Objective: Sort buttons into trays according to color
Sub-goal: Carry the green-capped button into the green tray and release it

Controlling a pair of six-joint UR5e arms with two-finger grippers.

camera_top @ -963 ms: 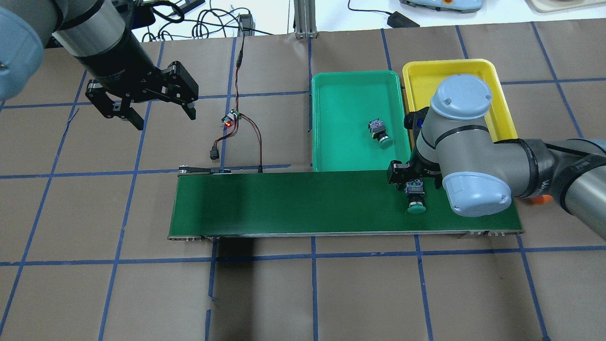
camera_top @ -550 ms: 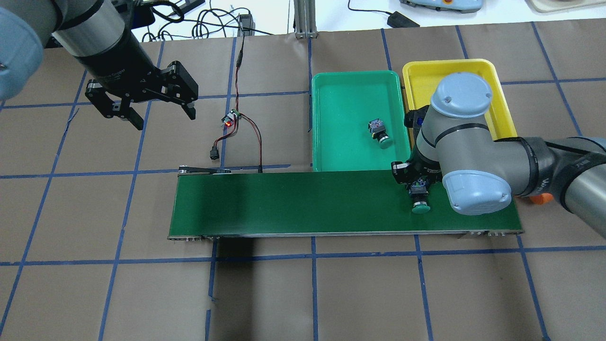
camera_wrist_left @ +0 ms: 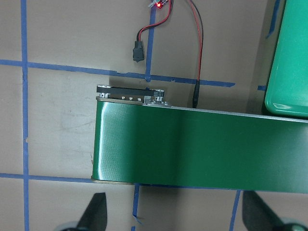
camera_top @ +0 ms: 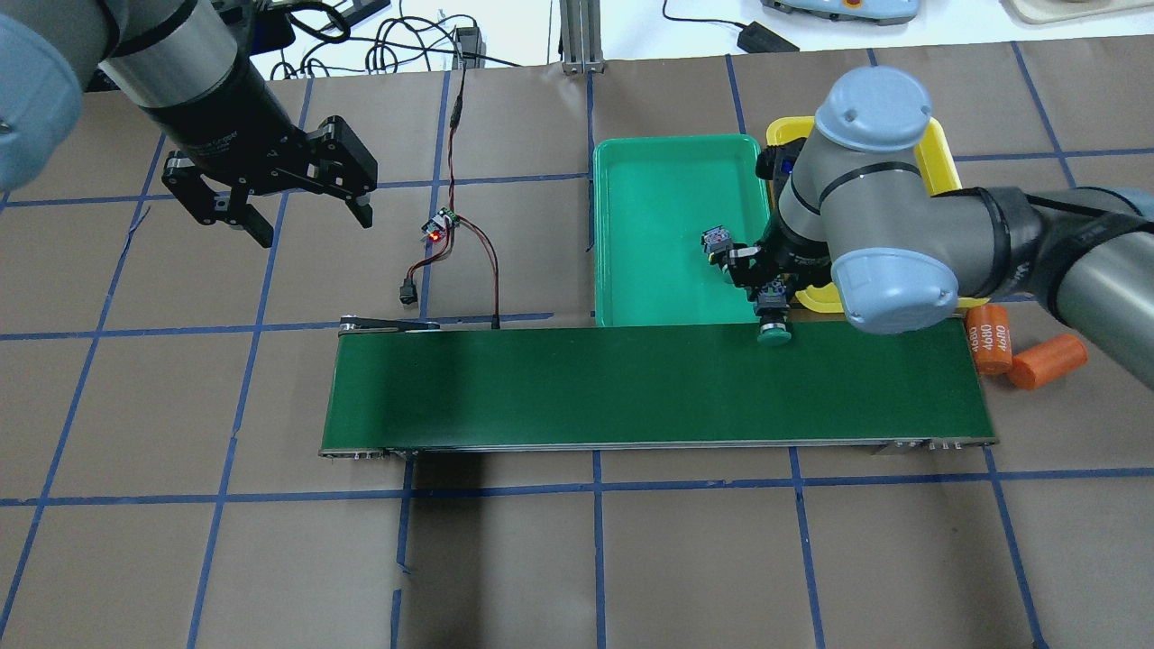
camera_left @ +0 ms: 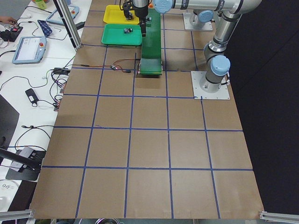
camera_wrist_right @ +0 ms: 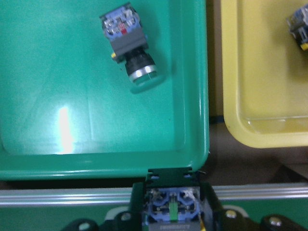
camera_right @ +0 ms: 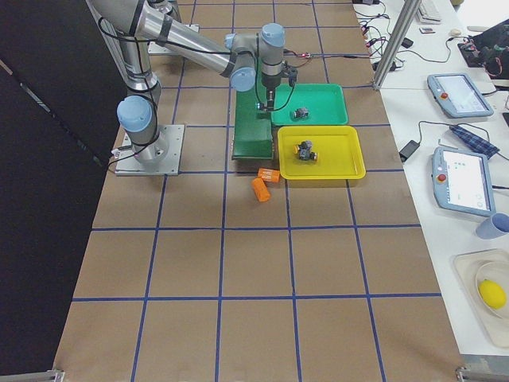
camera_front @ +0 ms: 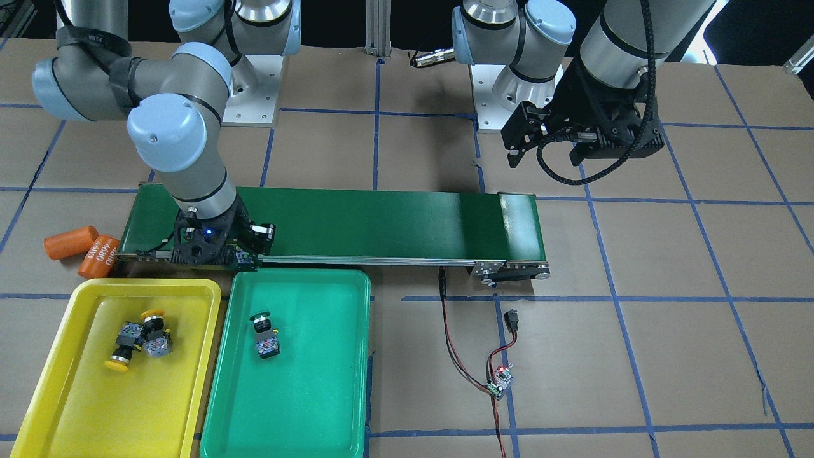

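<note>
My right gripper (camera_top: 773, 302) is shut on a green-capped button (camera_top: 773, 335) and holds it over the belt's far edge, just short of the near right corner of the green tray (camera_top: 667, 180). In the right wrist view the held button's body (camera_wrist_right: 172, 204) sits between the jaws, below the tray rim (camera_wrist_right: 96, 168). Another green button (camera_wrist_right: 132, 45) lies on its side in that tray. Two yellow buttons (camera_front: 137, 337) lie together in the yellow tray (camera_front: 82, 394). My left gripper (camera_top: 311, 225) is open and empty, high over the table on the far left.
The long dark-green conveyor belt (camera_top: 586, 388) runs across the middle. Two orange cylinders (camera_top: 989, 338) lie off its right end. Wires and a small lit circuit board (camera_top: 442, 225) lie between the left gripper and the green tray.
My right gripper has carried the green button from the belt's right part away from the robot to the belt's far edge by the green tray. The left arm has not moved.
</note>
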